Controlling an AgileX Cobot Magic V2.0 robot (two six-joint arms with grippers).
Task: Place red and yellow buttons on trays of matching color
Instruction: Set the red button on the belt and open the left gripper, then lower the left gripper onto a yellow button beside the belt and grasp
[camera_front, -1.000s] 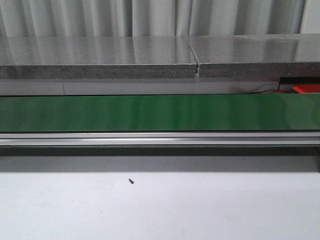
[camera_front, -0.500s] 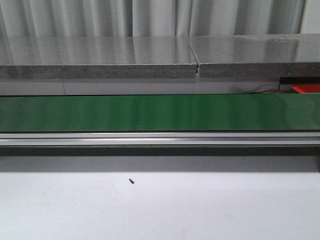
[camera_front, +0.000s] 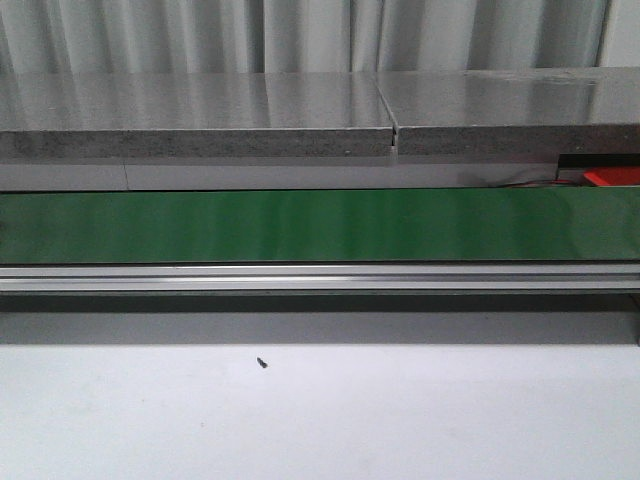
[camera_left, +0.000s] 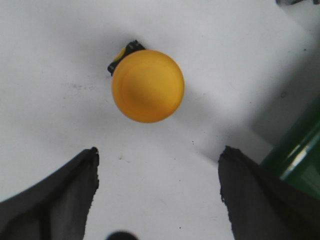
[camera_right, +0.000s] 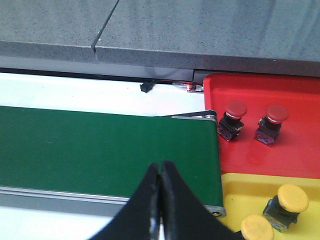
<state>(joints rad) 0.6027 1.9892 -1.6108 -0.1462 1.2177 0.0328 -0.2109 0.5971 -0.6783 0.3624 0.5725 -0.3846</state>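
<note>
In the left wrist view a yellow button (camera_left: 147, 86) with a black base stands on the white table, just beyond my open left gripper (camera_left: 159, 155), whose dark fingers (camera_left: 60, 192) hold nothing. My right gripper (camera_right: 160, 167) is shut and empty over the green conveyor belt (camera_right: 100, 145). Beside the belt's end lies the red tray (camera_right: 280, 100) holding two red buttons (camera_right: 234, 111) (camera_right: 275, 116). The yellow tray (camera_right: 250, 190) next to it holds two yellow buttons (camera_right: 292, 197) (camera_right: 257, 228). Neither gripper shows in the front view.
The green conveyor belt (camera_front: 320, 225) runs across the front view, with an aluminium rail (camera_front: 320, 277) in front and a grey stone shelf (camera_front: 200, 115) behind. A small dark speck (camera_front: 262, 362) lies on the white table. A corner of the red tray (camera_front: 612, 177) shows at far right.
</note>
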